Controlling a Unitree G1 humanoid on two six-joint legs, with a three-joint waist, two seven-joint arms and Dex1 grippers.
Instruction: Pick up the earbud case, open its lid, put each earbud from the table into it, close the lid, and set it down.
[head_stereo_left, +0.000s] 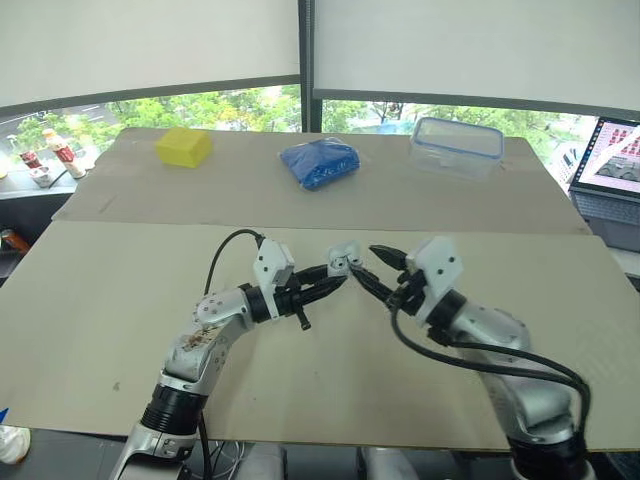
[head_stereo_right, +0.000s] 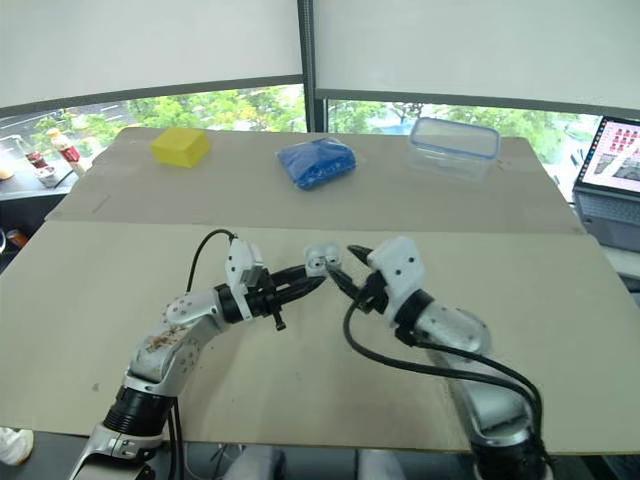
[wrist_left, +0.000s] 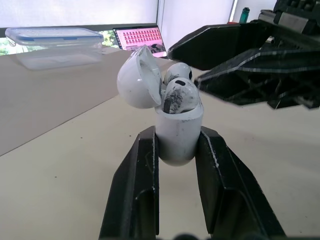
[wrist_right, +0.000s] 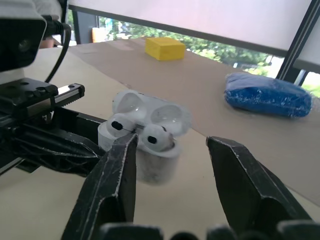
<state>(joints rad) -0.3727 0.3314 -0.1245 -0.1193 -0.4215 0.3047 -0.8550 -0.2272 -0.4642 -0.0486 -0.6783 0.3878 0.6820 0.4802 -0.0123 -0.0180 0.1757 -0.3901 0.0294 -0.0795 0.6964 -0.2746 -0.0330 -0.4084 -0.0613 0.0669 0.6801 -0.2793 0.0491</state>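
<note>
The white earbud case (wrist_left: 178, 134) hangs above the middle of the table with my left gripper (head_stereo_left: 338, 277) shut on its body. Its lid (wrist_left: 139, 79) stands open. Two white earbuds (wrist_right: 150, 138) sit in their slots, their heads sticking up. My right gripper (head_stereo_left: 382, 269) is open right beside the case, its fingers (wrist_right: 239, 176) either side of the near earbud without touching it. In the head views the case (head_stereo_right: 321, 260) shows between the two sets of fingertips.
At the table's far side lie a yellow block (head_stereo_left: 184, 147), a blue bag (head_stereo_left: 320, 162) and a clear lidded container (head_stereo_left: 456, 146). A laptop (head_stereo_left: 610, 170) stands off the far right edge. A seam crosses the table behind the grippers.
</note>
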